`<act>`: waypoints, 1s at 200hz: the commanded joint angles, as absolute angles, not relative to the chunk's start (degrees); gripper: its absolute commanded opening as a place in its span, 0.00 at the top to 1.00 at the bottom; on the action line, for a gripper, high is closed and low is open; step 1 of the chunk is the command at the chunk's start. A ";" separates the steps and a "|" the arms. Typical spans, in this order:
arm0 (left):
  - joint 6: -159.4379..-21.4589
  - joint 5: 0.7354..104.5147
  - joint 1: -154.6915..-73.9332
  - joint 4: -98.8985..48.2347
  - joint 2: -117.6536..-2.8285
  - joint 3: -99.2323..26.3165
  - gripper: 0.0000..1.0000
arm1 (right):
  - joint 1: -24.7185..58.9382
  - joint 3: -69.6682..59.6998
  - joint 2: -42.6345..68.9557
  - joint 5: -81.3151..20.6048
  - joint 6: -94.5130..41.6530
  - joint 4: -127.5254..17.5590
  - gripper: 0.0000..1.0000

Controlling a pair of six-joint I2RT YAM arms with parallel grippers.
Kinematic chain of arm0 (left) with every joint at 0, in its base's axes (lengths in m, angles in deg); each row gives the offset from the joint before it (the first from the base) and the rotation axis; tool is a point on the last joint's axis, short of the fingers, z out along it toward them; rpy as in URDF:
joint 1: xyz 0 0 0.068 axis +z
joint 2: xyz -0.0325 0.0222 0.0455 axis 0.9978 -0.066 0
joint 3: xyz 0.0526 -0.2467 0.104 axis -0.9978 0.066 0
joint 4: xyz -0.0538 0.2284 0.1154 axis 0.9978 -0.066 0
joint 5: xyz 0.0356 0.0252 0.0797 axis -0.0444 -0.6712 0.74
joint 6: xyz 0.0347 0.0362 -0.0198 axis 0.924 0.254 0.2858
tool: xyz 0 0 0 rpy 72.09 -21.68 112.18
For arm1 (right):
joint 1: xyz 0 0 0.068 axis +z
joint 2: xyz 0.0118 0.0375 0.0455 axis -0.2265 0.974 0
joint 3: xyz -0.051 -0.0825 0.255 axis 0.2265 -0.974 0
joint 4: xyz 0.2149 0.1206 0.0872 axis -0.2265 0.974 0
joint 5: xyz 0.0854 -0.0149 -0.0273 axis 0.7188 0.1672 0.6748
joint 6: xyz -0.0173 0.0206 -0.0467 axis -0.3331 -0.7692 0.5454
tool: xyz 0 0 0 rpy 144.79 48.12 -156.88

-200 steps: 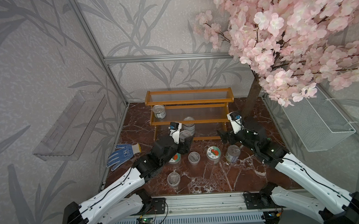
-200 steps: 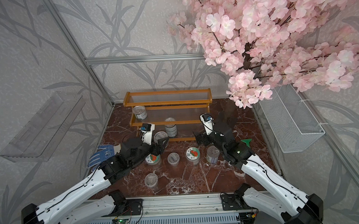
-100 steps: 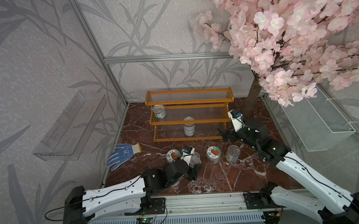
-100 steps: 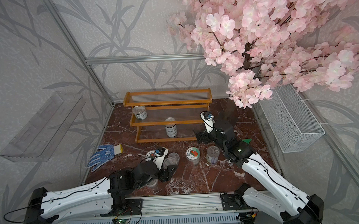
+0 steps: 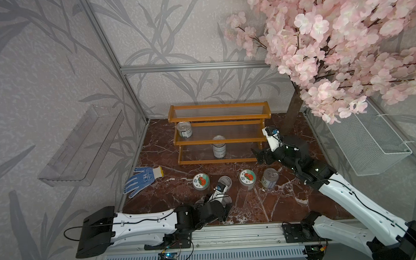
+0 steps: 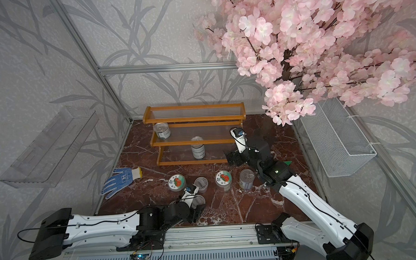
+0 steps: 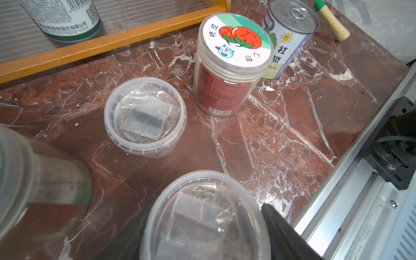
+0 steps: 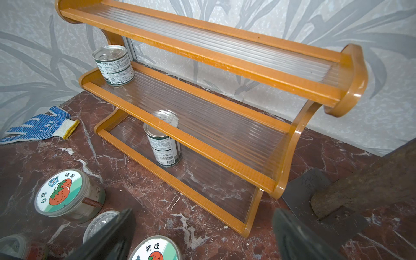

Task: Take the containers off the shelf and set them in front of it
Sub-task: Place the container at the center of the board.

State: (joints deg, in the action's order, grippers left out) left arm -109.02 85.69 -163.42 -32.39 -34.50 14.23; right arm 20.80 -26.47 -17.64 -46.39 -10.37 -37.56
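The shelf [image 5: 219,135] stands at the back with one silver tin [image 5: 184,129] on its middle tier and another tin [image 5: 219,148] on the bottom tier. On the marble floor in front stand two fruit-lid jars [image 5: 201,181] [image 5: 247,179], a clear cup [image 5: 225,181] and a tin [image 5: 269,178]. My left gripper [image 7: 202,225] is shut on a clear plastic cup [image 7: 202,209], low near the front rail. Another blurred container [image 7: 33,180] sits close beside it. My right gripper [image 8: 202,222] hangs open and empty by the shelf's right end [image 5: 260,155].
A blue dotted glove [image 5: 141,178] lies left of the shelf. The tree trunk [image 5: 294,110] rises right of it, with a white wire basket [image 5: 366,140] on the right wall and a clear tray [image 5: 82,145] on the left wall. A wooden-handled tool [image 7: 333,20] lies beyond the tin.
My left arm has drawn back from the shelf's bottom tier to the front of the floor, carrying the clear cup. The right arm has hardly moved.
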 commanded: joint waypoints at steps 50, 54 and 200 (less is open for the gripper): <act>-109.71 84.40 -164.08 -23.87 -37.70 17.06 0.25 | 20.57 -24.41 -18.14 -45.94 -9.19 -35.21 0.01; -109.79 84.14 -164.13 -23.58 -37.76 17.27 0.25 | 20.57 -24.39 -18.14 -45.87 -9.26 -35.22 0.01; -106.70 83.42 -164.08 -25.72 -40.62 13.97 0.16 | 20.57 -24.09 -17.55 -45.34 -9.51 -35.42 0.01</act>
